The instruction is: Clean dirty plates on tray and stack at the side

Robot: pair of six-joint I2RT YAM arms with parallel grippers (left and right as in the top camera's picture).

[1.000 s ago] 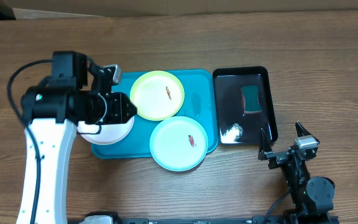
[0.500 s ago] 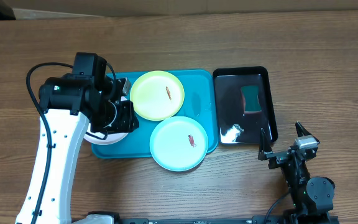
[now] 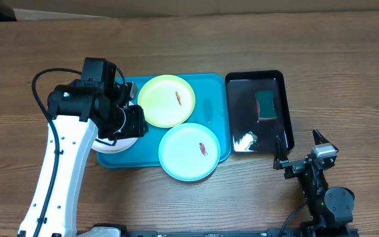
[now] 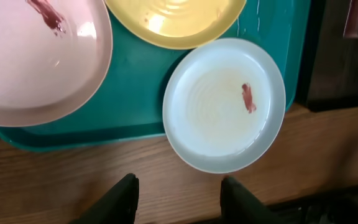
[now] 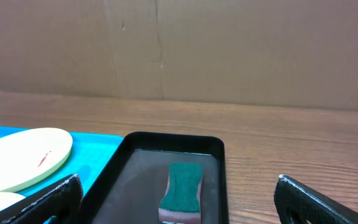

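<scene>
Plates of smooth round plastic lie three to the turquoise tray (image 3: 209,82), each with a reddish smear. The white plate (image 4: 36,56) sits at the tray's left end. The left gripper (image 4: 179,182) has its dark fingers parted with nothing between them, high above the tray and the light blue plate (image 4: 222,106), which overhangs the tray's near rim onto the wooden table (image 3: 347,52). The yellow-green plate (image 3: 166,100) touches it. The right gripper (image 3: 297,141) is spread wide and empty, near the glossy black tray (image 3: 242,82) that holds a green sponge (image 3: 265,105).
</scene>
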